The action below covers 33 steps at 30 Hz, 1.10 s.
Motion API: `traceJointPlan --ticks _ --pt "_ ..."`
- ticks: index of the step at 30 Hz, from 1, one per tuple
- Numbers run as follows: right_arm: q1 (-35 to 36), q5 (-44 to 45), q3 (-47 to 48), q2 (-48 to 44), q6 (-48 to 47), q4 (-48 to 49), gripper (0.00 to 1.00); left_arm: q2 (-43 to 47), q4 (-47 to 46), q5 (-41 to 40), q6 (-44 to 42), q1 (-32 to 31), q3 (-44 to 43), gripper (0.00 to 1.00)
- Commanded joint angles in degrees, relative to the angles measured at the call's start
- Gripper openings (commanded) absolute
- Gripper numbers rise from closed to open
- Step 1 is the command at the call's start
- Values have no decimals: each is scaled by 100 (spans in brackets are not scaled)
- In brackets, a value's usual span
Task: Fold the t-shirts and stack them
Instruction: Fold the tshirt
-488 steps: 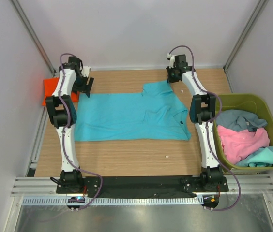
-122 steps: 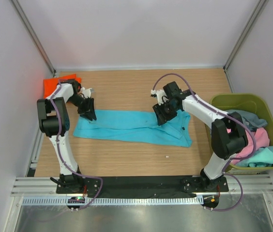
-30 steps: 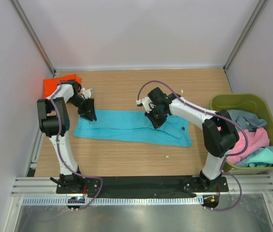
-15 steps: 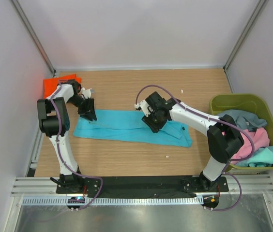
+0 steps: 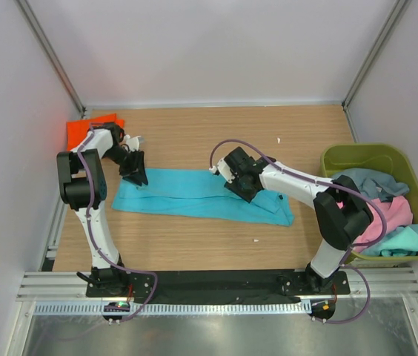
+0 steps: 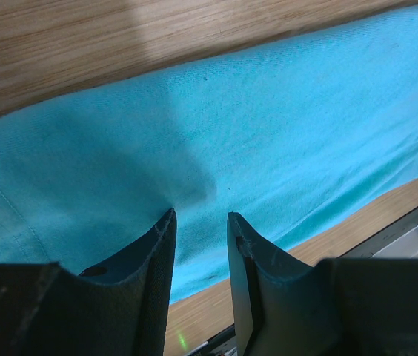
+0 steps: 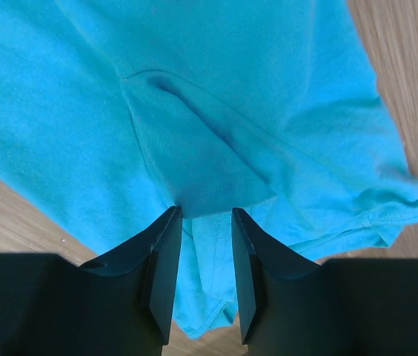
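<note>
The turquoise t-shirt point(image 5: 194, 194) lies as a long folded strip left of the olive-green bin point(image 5: 361, 147). We see the right gripper point(image 7: 205, 211), nearer the bin, spread over a loose flap. The left gripper point(image 6: 200, 216), farthest from it, rests slightly parted on the cloth (pinching or not, we cannot tell).

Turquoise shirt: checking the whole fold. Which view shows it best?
Top external: nearly the whole turquoise shirt shows as a long strip. Left wrist shows only flat cloth by one edge; right wrist, a flap and hem.
</note>
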<state>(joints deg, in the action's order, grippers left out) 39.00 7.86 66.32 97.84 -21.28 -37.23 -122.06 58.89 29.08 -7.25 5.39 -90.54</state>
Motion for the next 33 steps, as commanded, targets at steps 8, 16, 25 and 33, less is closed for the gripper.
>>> traceJointPlan --ticks 8,16,25,33 --pt "-7 -223 469 191 -96 15 39 200 -97 45 48 24 37 35" --pt "2 -259 258 200 -219 -21 34 209 -106 36 57 24 45 35" --pt "2 -171 21 200 -342 49 40 218 -106 36 57 15 28 35" --pt "-7 -127 161 305 -412 76 18 261 -141 45 48 24 89 35"
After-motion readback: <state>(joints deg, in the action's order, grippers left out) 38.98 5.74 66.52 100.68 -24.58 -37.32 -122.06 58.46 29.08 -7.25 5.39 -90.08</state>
